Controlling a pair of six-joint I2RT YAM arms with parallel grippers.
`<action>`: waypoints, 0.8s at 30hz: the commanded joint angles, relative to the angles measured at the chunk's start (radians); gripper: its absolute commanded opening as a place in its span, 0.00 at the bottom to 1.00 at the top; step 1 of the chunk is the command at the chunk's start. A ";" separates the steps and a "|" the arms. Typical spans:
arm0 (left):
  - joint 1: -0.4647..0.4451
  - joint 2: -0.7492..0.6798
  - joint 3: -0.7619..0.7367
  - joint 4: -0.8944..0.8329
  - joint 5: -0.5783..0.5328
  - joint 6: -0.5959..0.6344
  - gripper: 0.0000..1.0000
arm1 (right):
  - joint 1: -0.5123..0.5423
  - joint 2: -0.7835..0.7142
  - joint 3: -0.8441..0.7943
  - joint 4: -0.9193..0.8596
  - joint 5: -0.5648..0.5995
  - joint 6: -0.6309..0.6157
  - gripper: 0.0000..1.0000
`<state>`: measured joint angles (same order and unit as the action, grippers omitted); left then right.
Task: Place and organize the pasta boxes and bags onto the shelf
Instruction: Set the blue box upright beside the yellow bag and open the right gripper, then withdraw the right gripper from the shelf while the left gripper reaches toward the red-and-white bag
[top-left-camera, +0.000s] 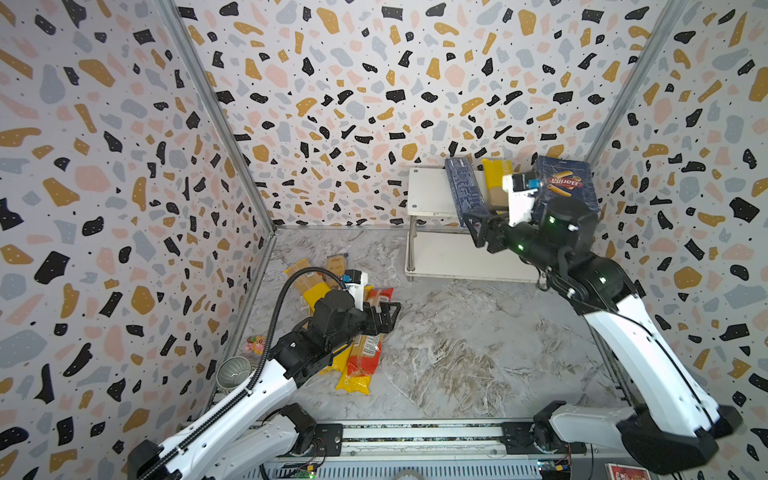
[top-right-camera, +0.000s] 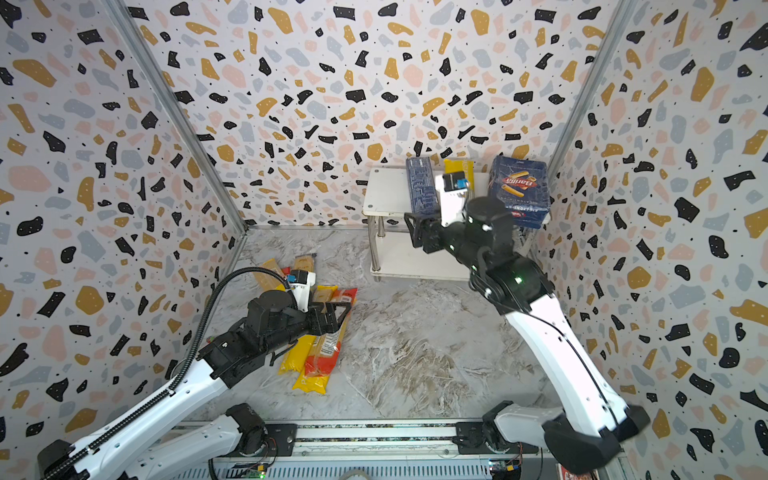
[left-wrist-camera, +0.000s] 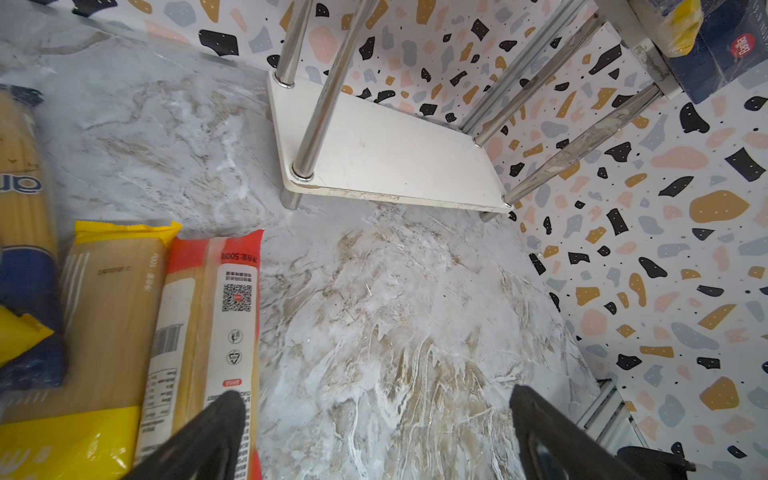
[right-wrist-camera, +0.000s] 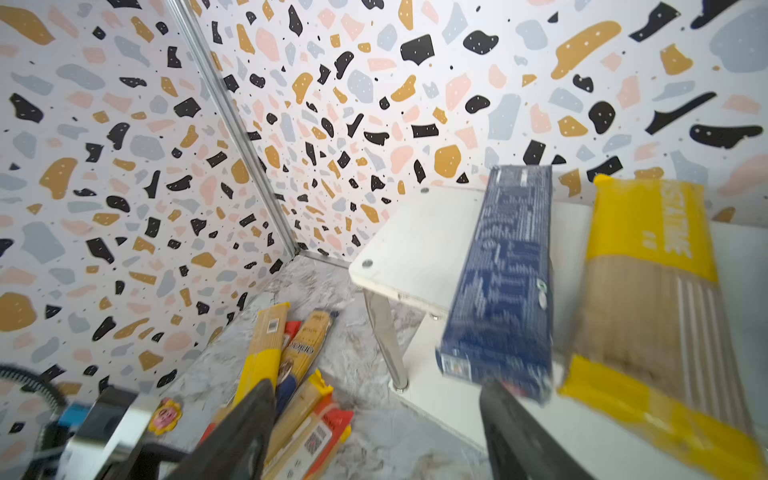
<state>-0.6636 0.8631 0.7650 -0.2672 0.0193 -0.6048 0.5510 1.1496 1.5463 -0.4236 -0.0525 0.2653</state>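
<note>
The long dark blue cardboard box (right-wrist-camera: 505, 282) overhanging the white chrome-legged shelf (right-wrist-camera: 411, 241) could be knocked off by the open right tool (right-wrist-camera: 380, 388) beside it.

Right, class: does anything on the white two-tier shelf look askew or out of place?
Yes. The long narrow dark blue cardboard box lies slightly crooked on the top board of the shelf, its near end overhanging the front edge.
</note>
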 joint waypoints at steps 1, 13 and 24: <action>0.010 -0.036 -0.049 -0.056 -0.096 0.020 1.00 | 0.005 -0.098 -0.149 0.056 -0.049 0.047 0.78; 0.013 0.023 -0.231 0.021 -0.112 -0.026 0.99 | 0.081 -0.269 -0.591 0.043 -0.090 0.126 0.79; 0.013 0.207 -0.267 0.079 -0.164 -0.031 0.99 | 0.130 -0.327 -0.766 0.094 -0.127 0.156 0.79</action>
<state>-0.6559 1.0431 0.5125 -0.2512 -0.1253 -0.6243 0.6758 0.8455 0.7929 -0.3630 -0.1543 0.4049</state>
